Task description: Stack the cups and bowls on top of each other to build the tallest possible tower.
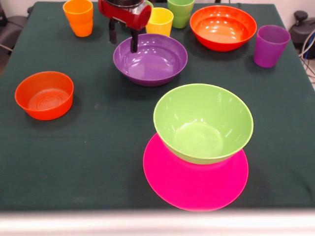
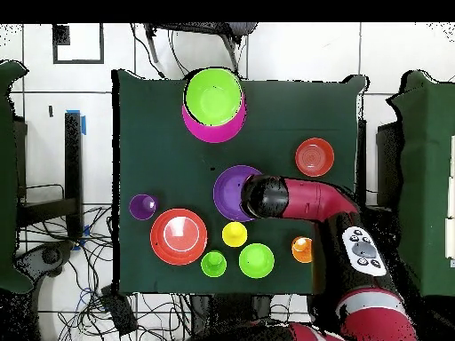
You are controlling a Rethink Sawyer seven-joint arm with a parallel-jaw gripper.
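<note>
My gripper [image 1: 123, 37] is open and empty, hanging over the far left rim of the wide purple bowl [image 1: 150, 59]; one fingertip [image 1: 134, 46] is right at the rim. The light green bowl [image 1: 203, 122] sits upright on the upturned pink bowl [image 1: 195, 179] at the front, forming the tower. The orange cup [image 1: 78, 17], yellow cup [image 1: 160, 20], light green cup [image 1: 180, 12] and purple cup [image 1: 269, 45] stand along the back. A large orange-red bowl [image 1: 223, 27] is back right and a smaller one [image 1: 44, 94] is at the left. The small green bowl [image 2: 256, 260] is mostly hidden behind the gripper in the front view.
The table's dark green cloth [image 1: 98, 147] is bare between the left orange-red bowl and the tower. In the overhead view the red arm [image 2: 307, 197] reaches across to the purple bowl [image 2: 229, 191]. Cables and chairs surround the table [image 2: 142, 133].
</note>
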